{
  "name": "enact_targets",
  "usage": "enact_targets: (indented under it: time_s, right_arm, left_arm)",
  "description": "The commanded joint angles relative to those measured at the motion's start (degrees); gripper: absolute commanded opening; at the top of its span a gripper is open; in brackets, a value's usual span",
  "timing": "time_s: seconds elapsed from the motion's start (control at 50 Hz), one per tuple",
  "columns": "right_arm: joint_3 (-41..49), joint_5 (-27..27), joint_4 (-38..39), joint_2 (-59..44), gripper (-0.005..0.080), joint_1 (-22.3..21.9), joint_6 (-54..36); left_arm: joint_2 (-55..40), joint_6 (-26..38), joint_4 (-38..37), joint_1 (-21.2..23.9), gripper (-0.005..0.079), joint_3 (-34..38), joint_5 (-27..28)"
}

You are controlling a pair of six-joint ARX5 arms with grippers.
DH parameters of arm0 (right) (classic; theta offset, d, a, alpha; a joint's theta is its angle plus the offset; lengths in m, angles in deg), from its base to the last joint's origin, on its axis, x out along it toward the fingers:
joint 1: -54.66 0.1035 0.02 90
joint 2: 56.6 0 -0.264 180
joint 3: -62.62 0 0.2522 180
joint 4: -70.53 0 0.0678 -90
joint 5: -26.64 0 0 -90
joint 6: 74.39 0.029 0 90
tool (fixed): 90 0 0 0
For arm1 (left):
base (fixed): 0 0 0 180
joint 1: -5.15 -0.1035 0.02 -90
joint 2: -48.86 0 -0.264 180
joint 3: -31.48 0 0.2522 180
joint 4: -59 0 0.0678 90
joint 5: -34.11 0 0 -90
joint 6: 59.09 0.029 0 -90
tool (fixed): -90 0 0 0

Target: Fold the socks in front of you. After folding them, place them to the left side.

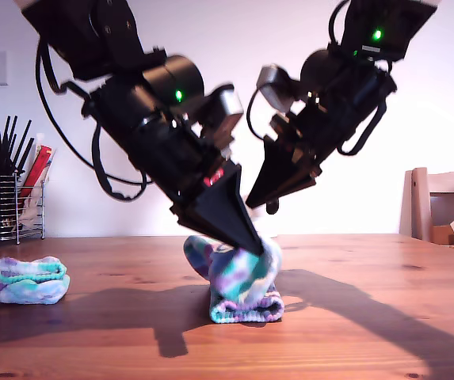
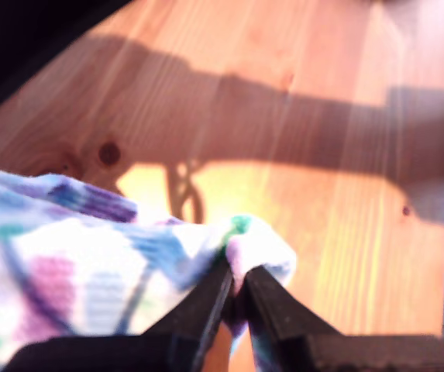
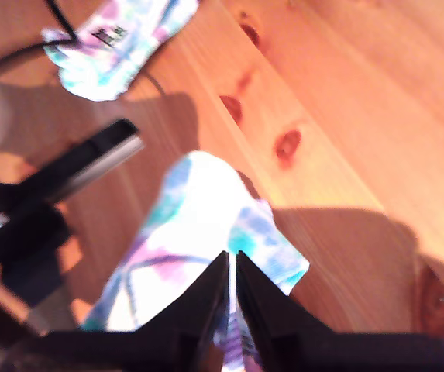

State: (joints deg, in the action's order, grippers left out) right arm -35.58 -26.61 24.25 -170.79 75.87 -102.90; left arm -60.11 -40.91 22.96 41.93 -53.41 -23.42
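The tie-dyed teal, purple and white ribbed knit sock [image 1: 242,285] sits at the middle of the brown wooden surface [image 1: 369,332]. Its top edge is lifted and its doubled lower end rests on the wood nearer the camera, so its length runs up and away. My first hand [image 2: 235,273], reaching down from the exterior view's left, is pressed together on a fold of that raised edge. My second hand [image 3: 232,260], from the exterior view's right, pinches the same sock beside it. A second matching sock, folded into a bundle [image 1: 28,281], lies flat far to the exterior view's left. Its black lettering [image 3: 109,35] is too blurred to read.
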Motion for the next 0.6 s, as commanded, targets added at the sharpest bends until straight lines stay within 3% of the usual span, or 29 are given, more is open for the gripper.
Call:
enact_targets:
  time_s: [0.0,0.58]
  right_arm:
    - [-0.1,0.4,0.9,-2.6,-0.0013,0.7,0.1]
    - [-0.1,4.5,6.1,-8.5,-0.0013,0.3,1.6]
  left_arm:
    - [-2.0,0.3,0.5,0.4,-0.0023,0.0,0.0]
    - [-3.2,4.2,1.3,0.5,-0.0023,0.0,-0.5]
